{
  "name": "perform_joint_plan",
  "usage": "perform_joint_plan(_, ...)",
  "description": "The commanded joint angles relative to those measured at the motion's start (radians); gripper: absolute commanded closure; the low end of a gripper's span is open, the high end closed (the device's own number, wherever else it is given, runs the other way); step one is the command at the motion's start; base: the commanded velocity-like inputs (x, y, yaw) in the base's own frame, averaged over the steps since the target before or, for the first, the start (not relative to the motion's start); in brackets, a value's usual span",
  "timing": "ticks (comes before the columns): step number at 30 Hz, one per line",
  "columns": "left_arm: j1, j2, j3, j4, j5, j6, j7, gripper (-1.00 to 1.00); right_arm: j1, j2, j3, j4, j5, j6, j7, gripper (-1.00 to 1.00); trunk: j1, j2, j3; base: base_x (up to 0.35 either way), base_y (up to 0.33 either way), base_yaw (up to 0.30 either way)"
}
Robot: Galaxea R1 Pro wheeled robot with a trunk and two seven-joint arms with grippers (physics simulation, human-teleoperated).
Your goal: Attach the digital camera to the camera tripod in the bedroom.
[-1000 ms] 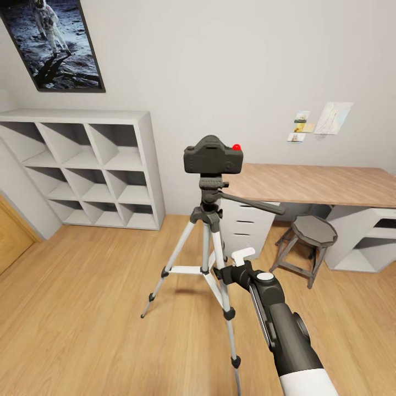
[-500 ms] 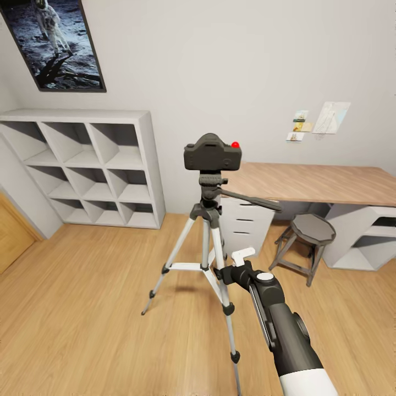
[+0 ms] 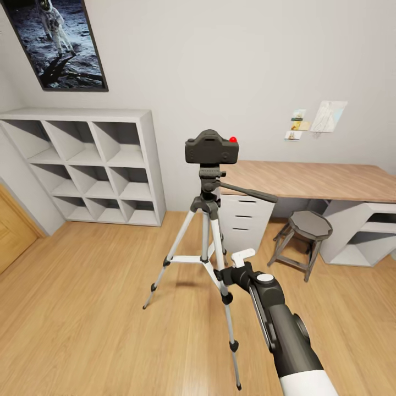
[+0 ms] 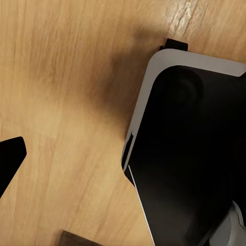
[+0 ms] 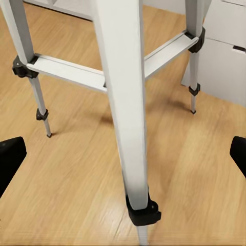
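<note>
My view has drawn back a little; the room sits higher in it, nothing in it moved. The small black boxy digital camera with red button (image 3: 212, 149) sits on the silver-legged camera tripod (image 3: 208, 236), so I judge it attached. My right tool (image 5: 123, 154) stands spread, empty, by a tripod leg; the left tool's state I cannot tell.

Digital camera (image 3: 211, 148): small, black, boxy, red button on top; sits upright on camera tripod (image 3: 207, 242) pan head. Tripod: three silver-white legs spread on light wood plank floor, black joints and feet, long black handle angled toward the desk. Bedroom: pale grey walls.
</note>
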Motion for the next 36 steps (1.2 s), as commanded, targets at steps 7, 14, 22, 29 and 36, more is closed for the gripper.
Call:
perform_joint_plan(7,0.000,0.000,-0.008,-0.002,0.005,-0.003,0.003,-1.00,0.002,0.000,-0.004,0.000,0.008,0.005,0.008,-1.00,0.000,-0.002,-0.002,-0.007,0.000,0.000)
perform_joint_plan(14,0.000,0.000,-0.010,-0.002,0.006,-0.017,0.003,-1.00,0.000,-0.092,-0.008,0.014,-0.001,0.000,0.006,-1.00,0.000,-0.002,-0.002,-0.001,0.000,0.000)
perform_joint_plan(22,0.000,-0.003,-0.010,0.001,0.008,-0.019,0.003,-1.00,0.057,-0.205,-0.058,0.164,-0.009,-0.011,0.004,-1.00,0.000,-0.002,-0.002,0.000,0.000,0.000)
perform_joint_plan(29,0.000,-0.004,-0.009,0.003,0.009,-0.018,-0.002,-1.00,0.114,-0.261,-0.229,0.449,-0.008,-0.088,0.014,-1.00,0.000,-0.002,-0.002,0.000,0.000,0.000)
perform_joint_plan(36,0.000,-0.004,-0.008,0.003,0.009,-0.019,-0.004,-1.00,0.124,-0.291,-0.309,0.708,-0.003,-0.259,0.009,-1.00,0.000,-0.002,-0.002,0.000,0.000,0.000)
